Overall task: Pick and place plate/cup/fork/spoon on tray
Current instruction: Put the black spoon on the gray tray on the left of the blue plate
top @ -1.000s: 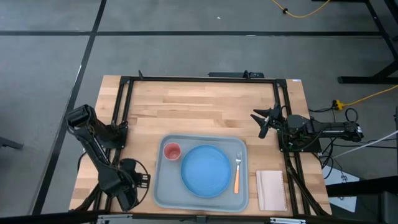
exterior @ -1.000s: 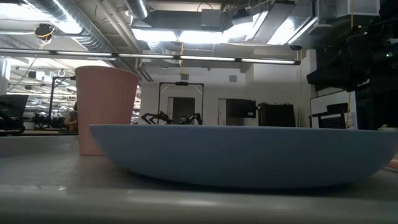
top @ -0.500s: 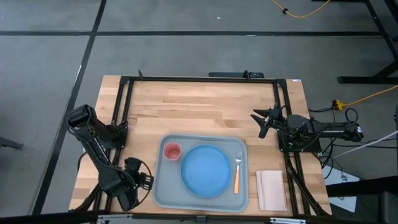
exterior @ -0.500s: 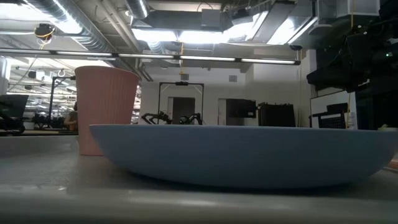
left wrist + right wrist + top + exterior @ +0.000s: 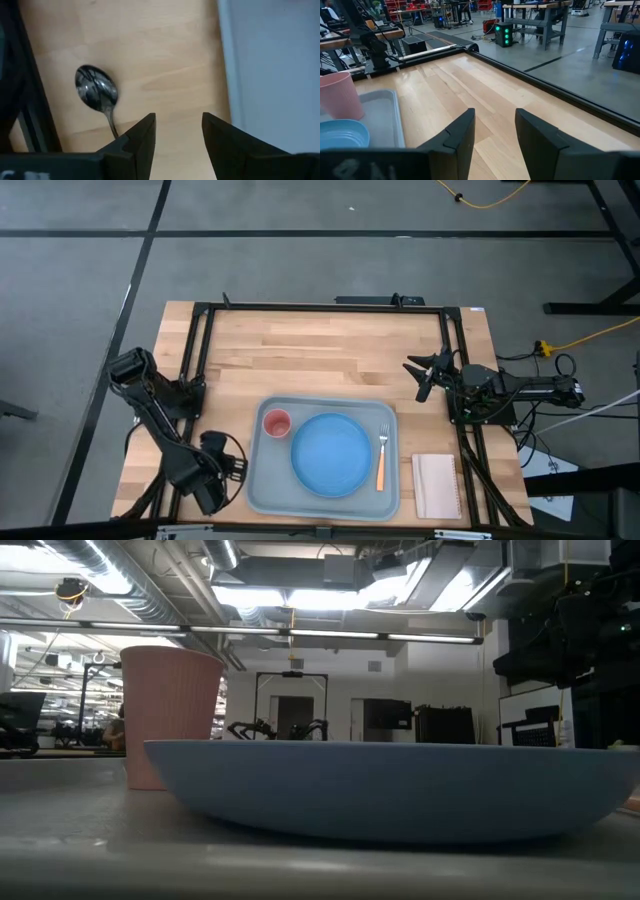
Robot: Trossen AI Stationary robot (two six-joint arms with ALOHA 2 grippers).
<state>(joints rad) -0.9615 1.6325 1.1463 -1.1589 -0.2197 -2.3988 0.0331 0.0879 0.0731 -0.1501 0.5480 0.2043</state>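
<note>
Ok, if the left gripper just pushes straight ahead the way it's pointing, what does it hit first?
Most likely bare table. The left gripper is open, the spoon lies off to one side of its line, and the tray rim to the other. Depth is hard to judge.

Floor [image 5: 80,300]: grey, smooth, crossed by dark tape lines. Yellow cable [image 5: 500,200] trailing across it at the far right.
Table [image 5: 320,350]: pale wood planks with a black metal frame along its edges.
Ceiling [image 5: 150,580]: exposed ducts and pipes; bright strip lights [image 5: 340,595].
Far wall [image 5: 345,690]: pale, with a dark doorway frame [image 5: 291,700].
Furniture: workbenches [image 5: 545,15] on metal legs; a dark unit with green lamps [image 5: 503,34] standing on the floor.
</note>
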